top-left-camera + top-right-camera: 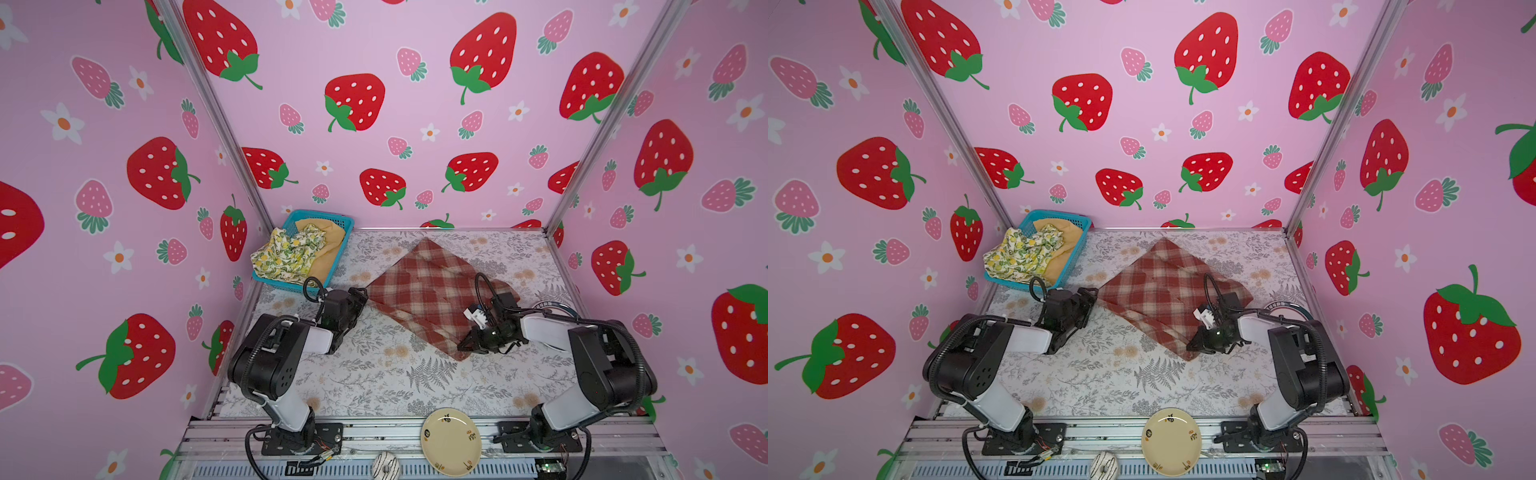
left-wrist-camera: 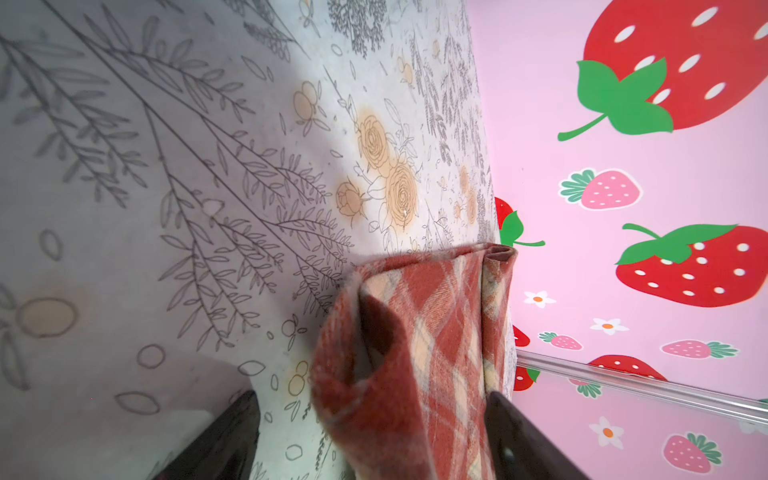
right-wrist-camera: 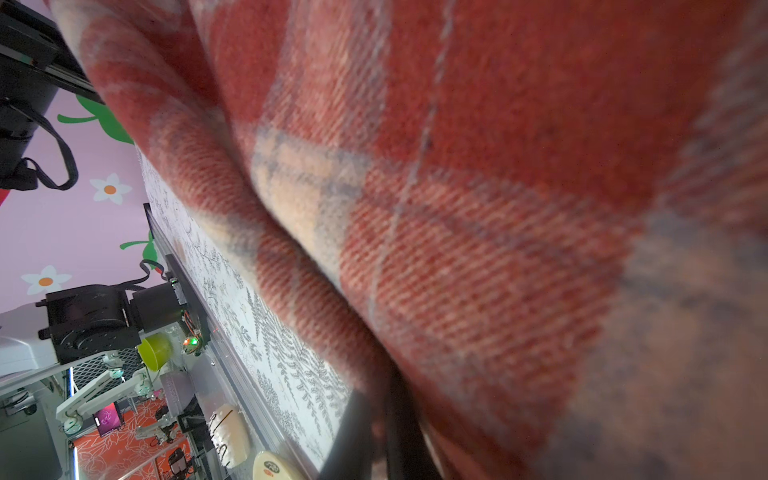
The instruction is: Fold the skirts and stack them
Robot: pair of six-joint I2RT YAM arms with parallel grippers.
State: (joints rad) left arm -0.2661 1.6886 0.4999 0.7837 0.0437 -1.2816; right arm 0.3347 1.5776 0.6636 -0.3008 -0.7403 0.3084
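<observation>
Plate (image 1: 451,441): round, cream, glossy, small dark motifs near its rim; bottom centre in both top views.

Table cover (image 1: 374,386): flat, matte, white, printed with grey ferns and tan roses; it filled the lower middle of the frame.

Right gripper (image 1: 462,347): black, clenched on the near corner of the plaid skirt (image 1: 428,286); right of centre. The wrist view showed its fingers (image 3: 357,411) pinched together under coarse twill weave.

Left gripper (image 1: 362,296): black, released, jaws spread wide at the plaid skirt's left corner. Seen from the wrist (image 2: 370,395), the folded corner stood between the fingers (image 2: 511,432), one touching the cloth edge, the other apart from it.

Plaid skirt: woolly, red-and-cream check, folded into a rough diamond — lying flat at mid-frame, right of the basket.

Basket (image 1: 328,216): blue plastic mesh, rectangular; upper left of the table, against the back corner.

Lemon-print skirt (image 1: 286,253): thin, crumpled, white with yellow lemons and green leaves, spilling over the basket's left rim.

Mustard skirt (image 1: 328,249): plain, soft, bunched inside the basket — partly beneath the lemon-print skirt.
</observation>
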